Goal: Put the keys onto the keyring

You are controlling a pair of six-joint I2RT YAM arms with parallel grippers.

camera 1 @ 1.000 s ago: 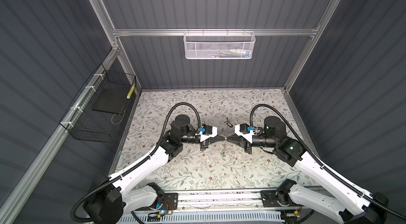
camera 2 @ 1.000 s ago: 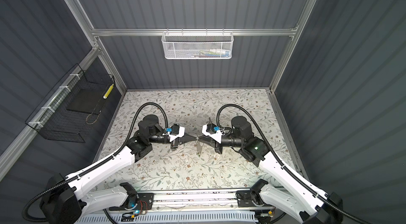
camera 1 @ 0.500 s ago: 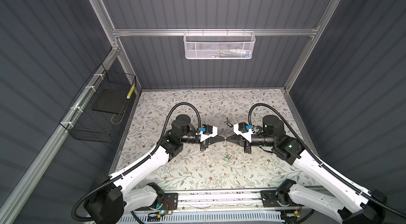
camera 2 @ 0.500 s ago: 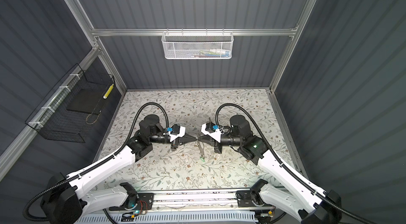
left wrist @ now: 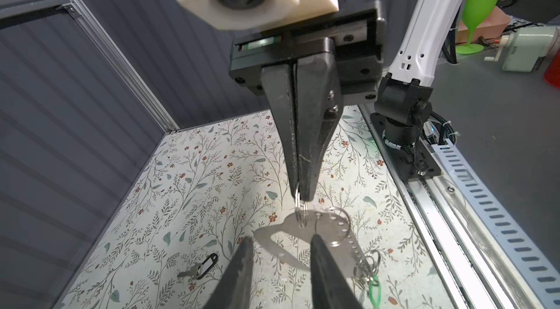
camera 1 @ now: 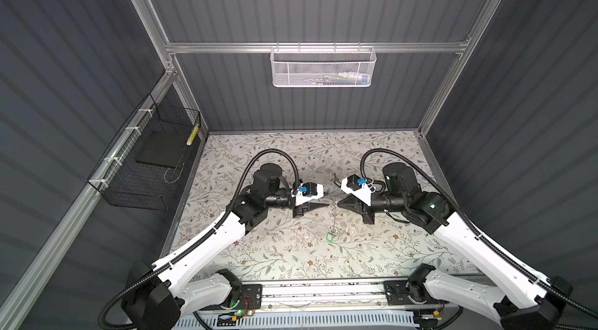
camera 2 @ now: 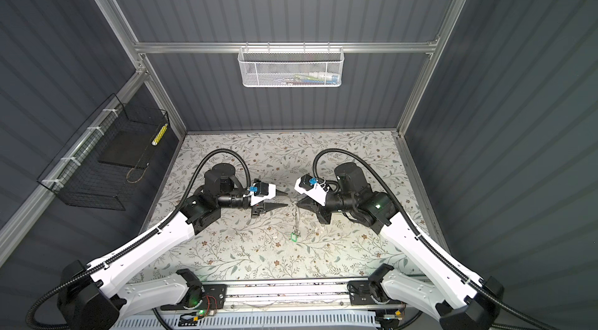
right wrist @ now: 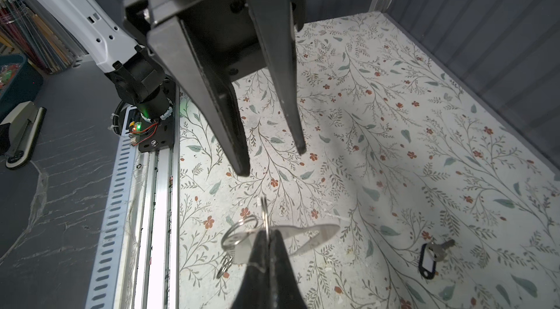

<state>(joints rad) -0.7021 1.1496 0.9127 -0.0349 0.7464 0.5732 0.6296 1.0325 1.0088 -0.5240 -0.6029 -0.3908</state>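
My right gripper [right wrist: 266,239] is shut on a thin metal ring [right wrist: 264,216] and holds it above the table. A flat metal plate with holes [left wrist: 291,231] hangs from that ring, and below it several small rings and the keyring's green tag [left wrist: 374,287]. In both top views the tag [camera 1: 330,238] [camera 2: 293,237] dangles low under the right gripper [camera 1: 339,203] [camera 2: 297,203]. My left gripper [camera 2: 287,199] [left wrist: 280,243] faces it a short way off, open, with nothing between its fingers [right wrist: 225,116]. A key with a black tag [left wrist: 201,266] [right wrist: 430,257] lies flat on the floral table.
A white mesh basket [camera 1: 322,67] hangs on the back wall and a black wire basket [camera 1: 145,163] on the left wall. A metal rail [camera 1: 323,292] runs along the table's front edge, carrying both arm bases.
My left gripper has opened and let go of the ring, drawing slightly back. The bunch now hangs from my right gripper alone, with the green tag swung lower.
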